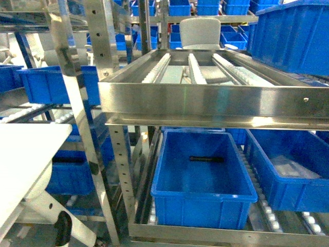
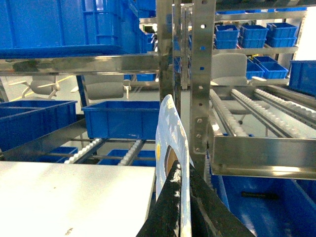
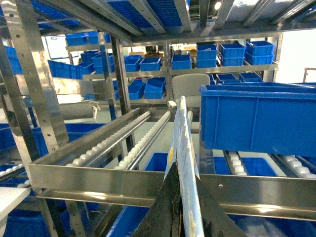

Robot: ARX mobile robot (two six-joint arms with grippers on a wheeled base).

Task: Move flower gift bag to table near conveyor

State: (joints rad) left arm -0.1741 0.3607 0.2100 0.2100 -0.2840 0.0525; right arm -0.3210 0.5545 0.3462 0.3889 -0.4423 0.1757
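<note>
The flower gift bag [image 2: 167, 128], pale blue with a printed pattern and a cut-out handle, stands edge-on between the black fingers of my left gripper [image 2: 182, 169], which is shut on it. In the right wrist view the bag [image 3: 181, 129] also rises edge-on from my right gripper [image 3: 184, 173], likewise shut on it. The white table [image 2: 74, 197] lies low to the left of the bag, and its corner [image 1: 25, 149] shows in the head view. The conveyor [image 1: 205, 98], with roller lanes [image 3: 118, 140] between steel rails, stands straight ahead. Neither gripper nor the bag appears in the head view.
A steel upright [image 2: 201, 74] stands just beyond the bag. On the lower rack level sits a blue bin [image 1: 203, 180] holding a black item [image 1: 206, 159]. A large blue bin [image 3: 256, 118] rests on the upper rollers to the right. More blue bins fill the shelves behind.
</note>
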